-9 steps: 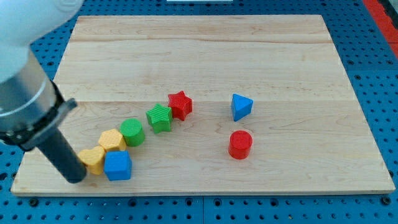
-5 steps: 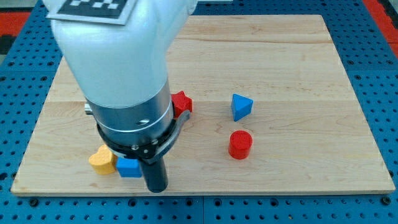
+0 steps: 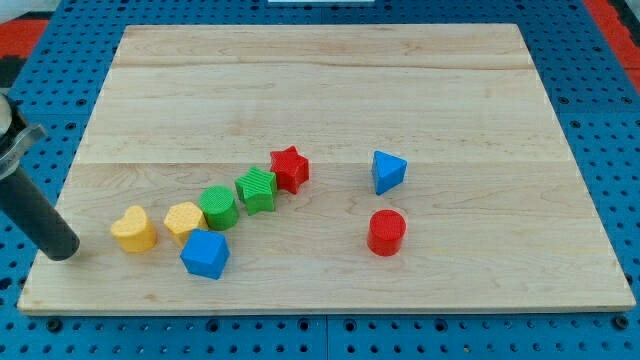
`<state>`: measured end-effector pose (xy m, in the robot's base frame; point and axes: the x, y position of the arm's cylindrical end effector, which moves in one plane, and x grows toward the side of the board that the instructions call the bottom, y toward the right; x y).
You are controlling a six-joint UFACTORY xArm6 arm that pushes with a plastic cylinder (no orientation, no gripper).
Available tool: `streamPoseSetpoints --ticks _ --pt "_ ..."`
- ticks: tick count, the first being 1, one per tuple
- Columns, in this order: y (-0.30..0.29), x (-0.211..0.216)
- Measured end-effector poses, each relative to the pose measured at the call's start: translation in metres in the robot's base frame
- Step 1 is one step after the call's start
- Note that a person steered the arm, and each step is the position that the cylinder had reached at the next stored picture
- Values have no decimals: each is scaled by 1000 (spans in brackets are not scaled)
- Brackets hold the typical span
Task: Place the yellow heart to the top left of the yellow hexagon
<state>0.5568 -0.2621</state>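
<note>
The yellow heart (image 3: 133, 228) lies near the board's lower left, just left of the yellow hexagon (image 3: 184, 221), with a small gap between them. My tip (image 3: 63, 251) rests on the board to the left of the heart and slightly lower, apart from it. The rod rises to the view's upper left.
A blue cube (image 3: 206, 254) sits just below the hexagon. A green cylinder (image 3: 217, 208), a green star (image 3: 257, 189) and a red star (image 3: 289, 167) run up to the right from it. A blue triangle (image 3: 387, 171) and a red cylinder (image 3: 386, 232) lie further right.
The arm swept right across the blocks and back to the left edge. The yellow heart now lies further left, apart from the hexagon; the blue cube has shifted right and turned.
</note>
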Motion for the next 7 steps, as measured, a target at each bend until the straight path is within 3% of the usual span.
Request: streamPoseSetpoints --ticks 1,3,4,7 --pt "-4 -2" --pt "-26 41" --pt "34 45" --pt "46 -53"
